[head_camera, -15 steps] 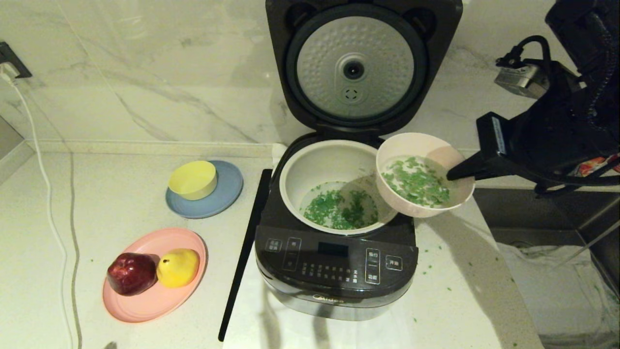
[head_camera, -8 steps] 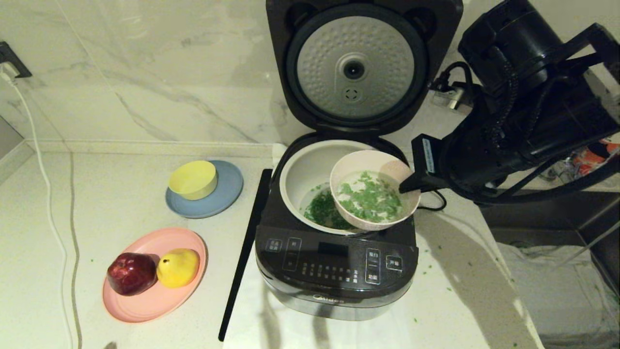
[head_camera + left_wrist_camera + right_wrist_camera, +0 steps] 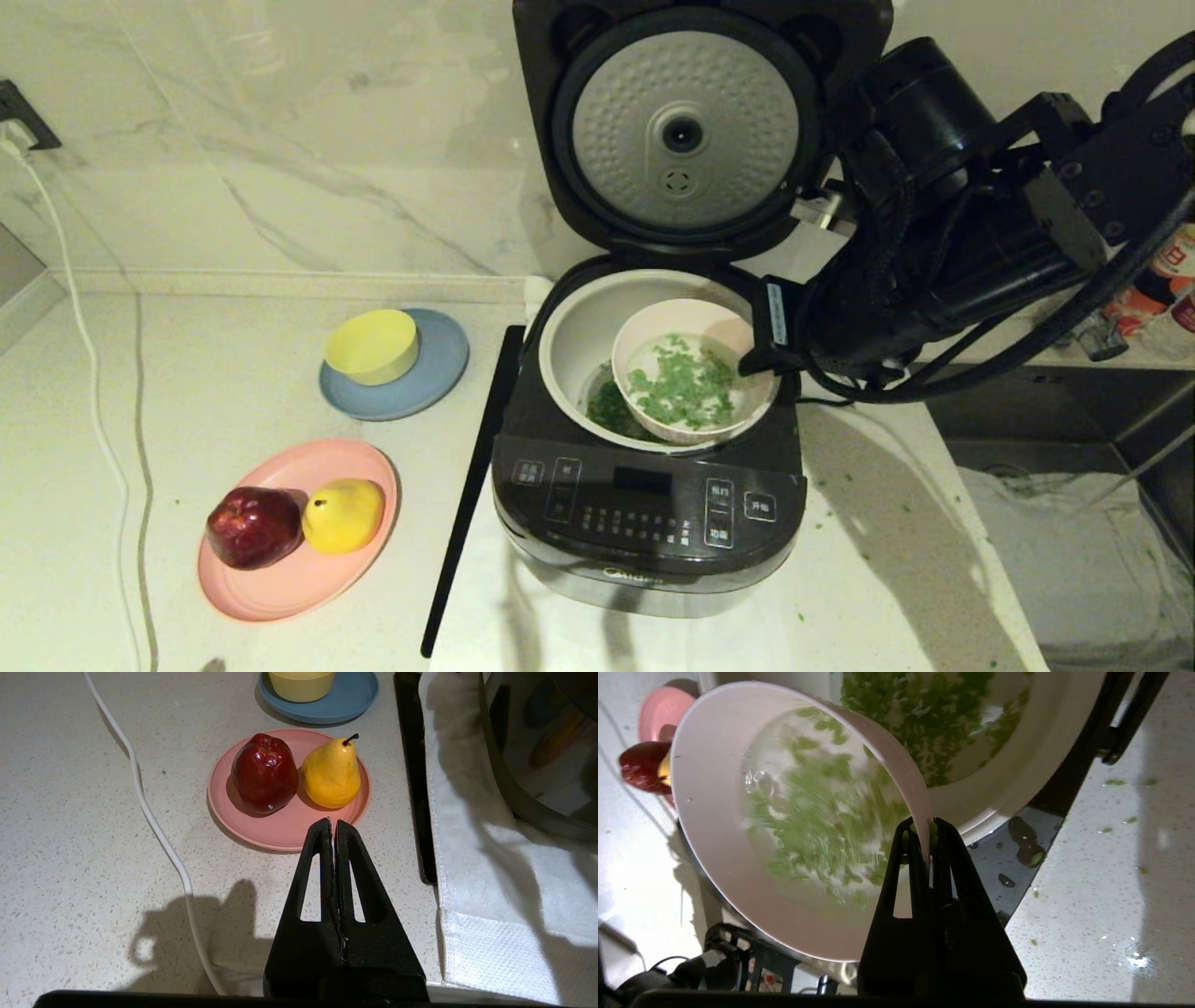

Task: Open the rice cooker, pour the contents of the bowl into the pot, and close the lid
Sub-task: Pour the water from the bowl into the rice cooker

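The rice cooker [image 3: 644,523] stands with its lid [image 3: 681,131] swung fully up, silver dimpled plate facing me. Inside, the off-white pot [image 3: 583,322] holds some green bits [image 3: 607,411] in water. My right gripper [image 3: 752,359] is shut on the right rim of the pale pink bowl [image 3: 644,341] and holds it over the pot's right half. Green contents [image 3: 681,387] lie wet in the bowl. The right wrist view shows the gripper [image 3: 920,828] pinching the rim of the bowl [image 3: 719,812], above the pot [image 3: 1041,742]. My left gripper [image 3: 332,823] hangs shut and empty over the counter.
Left of the cooker, a pink plate [image 3: 280,588] carries a red apple [image 3: 252,527] and a yellow pear [image 3: 344,513]. A yellow bowl [image 3: 372,345] sits on a blue plate [image 3: 429,383]. A black strip [image 3: 467,495] edges the white towel [image 3: 490,858]. A white cable [image 3: 159,826] crosses the counter.
My right gripper has carried the bowl leftward, from beside the pot's right rim to over the pot's inside. The left arm has not moved.
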Motion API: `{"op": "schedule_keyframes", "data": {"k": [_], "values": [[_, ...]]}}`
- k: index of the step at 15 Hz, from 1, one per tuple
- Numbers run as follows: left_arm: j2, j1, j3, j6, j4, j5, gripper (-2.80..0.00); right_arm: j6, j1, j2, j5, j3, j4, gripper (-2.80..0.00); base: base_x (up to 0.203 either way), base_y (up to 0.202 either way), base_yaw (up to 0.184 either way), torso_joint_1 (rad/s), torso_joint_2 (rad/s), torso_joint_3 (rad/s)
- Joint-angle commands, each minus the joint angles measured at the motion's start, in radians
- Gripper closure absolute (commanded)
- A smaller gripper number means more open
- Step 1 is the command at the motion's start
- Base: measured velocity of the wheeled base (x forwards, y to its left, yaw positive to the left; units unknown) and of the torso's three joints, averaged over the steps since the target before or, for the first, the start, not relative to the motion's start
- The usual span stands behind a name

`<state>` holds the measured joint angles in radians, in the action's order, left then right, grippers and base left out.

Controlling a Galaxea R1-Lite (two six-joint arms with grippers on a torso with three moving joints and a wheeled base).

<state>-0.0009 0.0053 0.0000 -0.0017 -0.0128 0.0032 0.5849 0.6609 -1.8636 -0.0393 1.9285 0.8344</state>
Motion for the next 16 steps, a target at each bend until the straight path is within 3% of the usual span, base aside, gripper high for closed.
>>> {"op": "schedule_keyframes", "data": {"k": [1,7,16], "values": [[0.001,0.001,0.009,-0.001,0.000,0.001,0.00,0.004,0.002,-0.026,-0.032,0.001,-0.015,0.00,0.000,0.000,0.000,0.000,0.00,0.000],[0.001,0.001,0.009,0.000,0.001,0.001,0.00,0.001,0.002,-0.077,-0.141,-0.002,-0.128,0.00,0.000,0.000,0.000,0.000,0.00,0.000],[0.001,0.001,0.009,0.000,-0.001,0.000,0.00,-0.023,0.056,-0.100,-0.427,-0.010,-0.238,0.00,0.000,0.000,0.000,0.000,0.00,0.000]]}}
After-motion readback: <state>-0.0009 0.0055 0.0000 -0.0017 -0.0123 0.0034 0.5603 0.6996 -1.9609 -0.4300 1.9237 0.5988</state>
